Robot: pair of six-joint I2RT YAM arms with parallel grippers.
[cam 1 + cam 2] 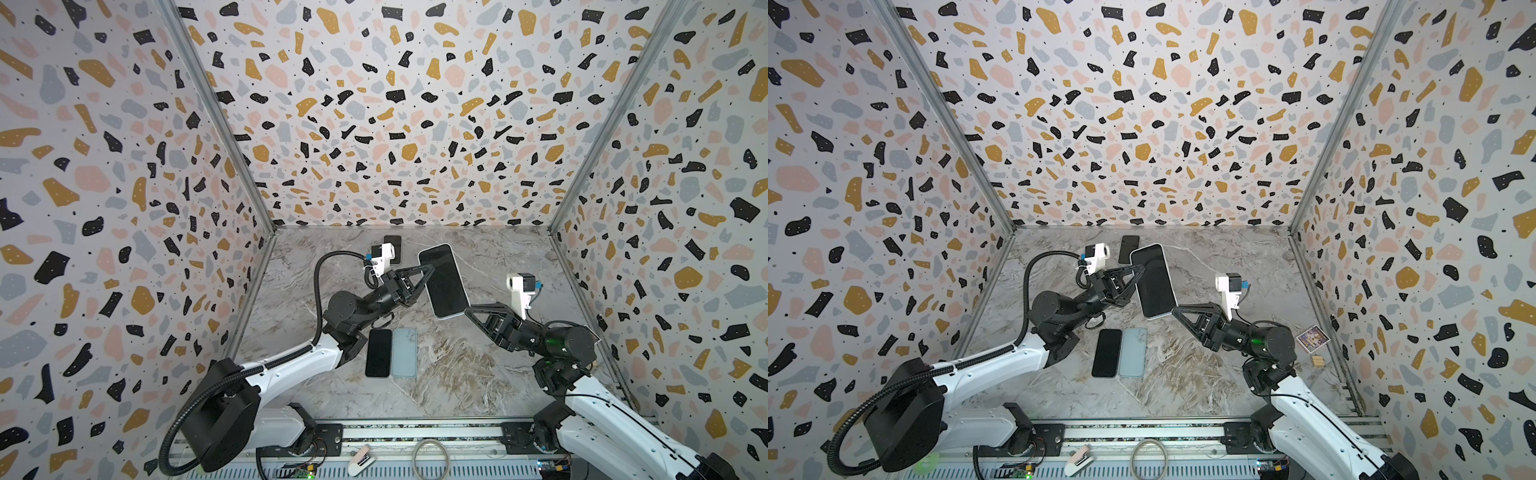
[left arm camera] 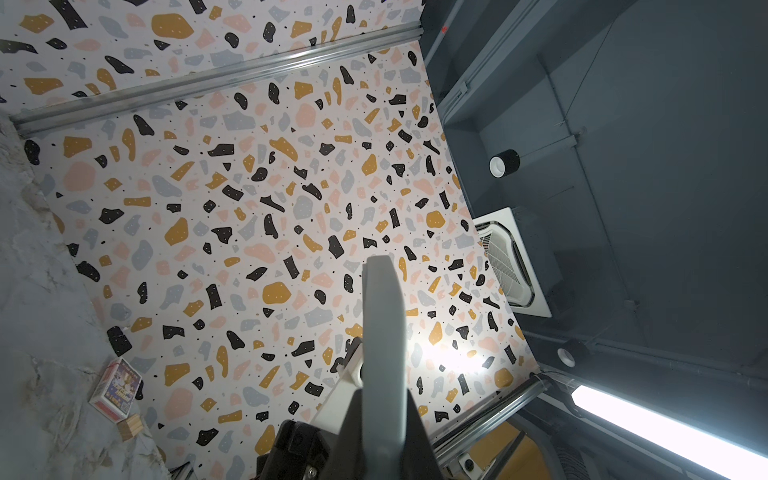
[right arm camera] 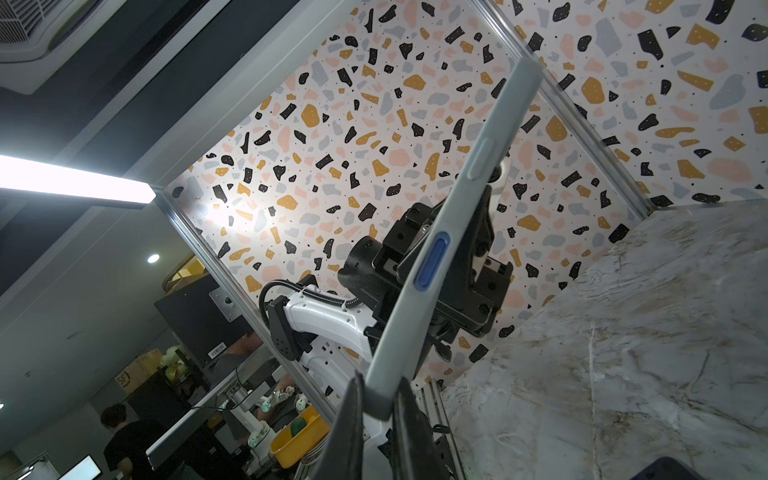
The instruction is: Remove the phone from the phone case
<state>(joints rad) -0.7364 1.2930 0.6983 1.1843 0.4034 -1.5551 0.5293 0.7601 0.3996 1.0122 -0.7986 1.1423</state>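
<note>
Left pincer [image 2: 382,401] clamps the grey-cased phone [image 2: 382,324] edge-on.

white-shelled, black-jointed left arm [image 1: 291,361] with a black ribbed hose [image 1: 316,291] at nine o'clock; matching right arm [image 1: 602,428], green light [image 1: 555,341] at three o'clock.

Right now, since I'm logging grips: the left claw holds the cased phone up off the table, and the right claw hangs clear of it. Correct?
Not quite. The right claw is not clear of it: the right wrist view shows it shut on one end of the cased phone. The left claw does hold it up off the table.
</note>
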